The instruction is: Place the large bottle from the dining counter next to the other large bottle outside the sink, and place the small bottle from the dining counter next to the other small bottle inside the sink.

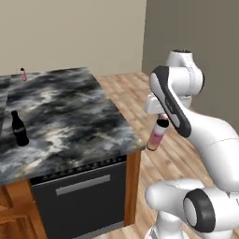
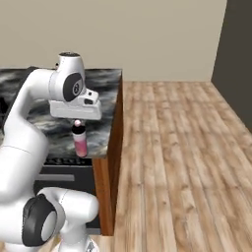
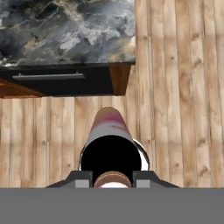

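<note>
My gripper (image 1: 162,119) is shut on the dark cap of the large bottle (image 1: 156,137), which has a pale body that deepens to pink-orange at its base. The bottle hangs slightly tilted in the air just off the right corner of the marbled counter (image 1: 70,112), above the wood floor. In the right base view the gripper (image 2: 78,124) holds the bottle (image 2: 80,143) in front of the counter's corner. The hand view looks down the bottle (image 3: 109,127) from its cap, between the fingertips (image 3: 78,180). The other large bottle (image 1: 19,129), all black, stands upright on the counter's left part.
A pink dark-capped bottle (image 1: 23,74) stands far back at the counter's left end, too small to make out further. A dark appliance front with a grey handle (image 1: 81,186) sits under the counter's near edge. Wood floor (image 2: 182,162) stretches to the right.
</note>
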